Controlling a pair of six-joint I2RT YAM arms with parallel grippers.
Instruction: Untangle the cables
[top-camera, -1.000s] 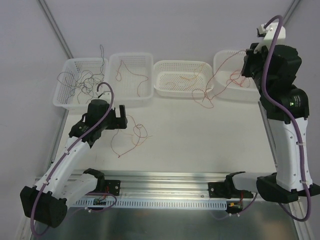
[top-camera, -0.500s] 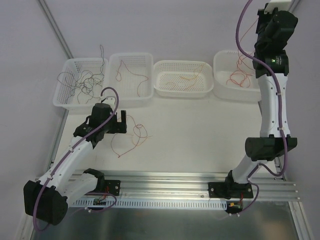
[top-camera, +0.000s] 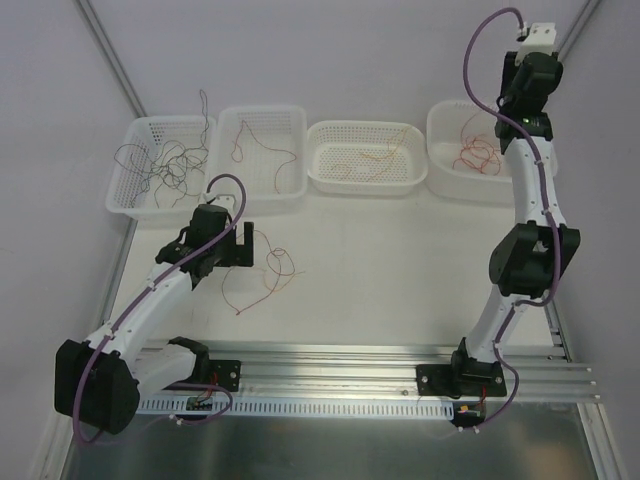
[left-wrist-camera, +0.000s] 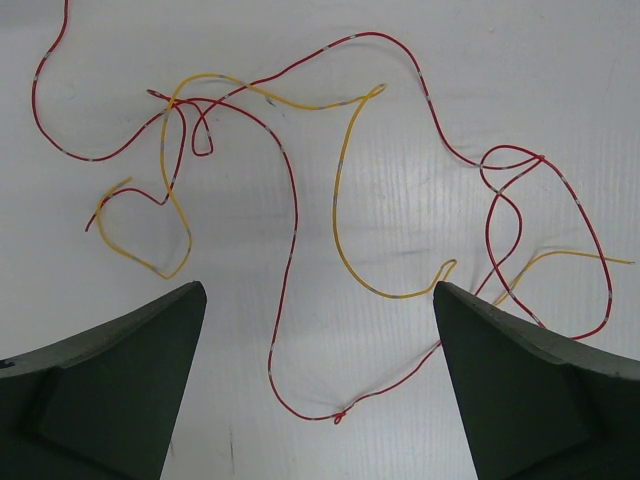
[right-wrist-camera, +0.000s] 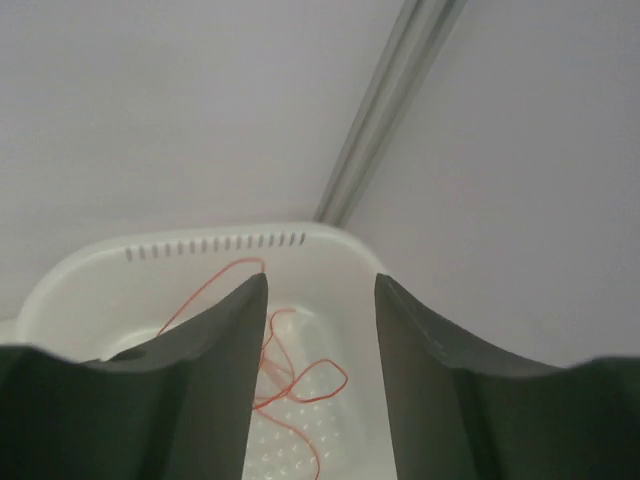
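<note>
From above, the red-and-yellow cable tangle (top-camera: 268, 268) lies on the desk (top-camera: 400, 260) just right of the left jaws, while the right arm (top-camera: 530, 190) hangs far off over the end basket (top-camera: 465, 188). In the left wrist view those jaws stand wide, with the tangle sprawled crosswise ahead of them. In the right wrist view the right jaws are narrowly parted and empty.

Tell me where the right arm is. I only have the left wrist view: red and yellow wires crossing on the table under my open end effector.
Observer: The right end effector hangs over the far-right basket, jaws parted.
Operator: Anything in that basket?
Observer: A loose bright red wire.
Operator: And at the other end of the row?
Observer: The far-left basket holds a dark grey tangle, one strand reaching past its back rim.
</note>
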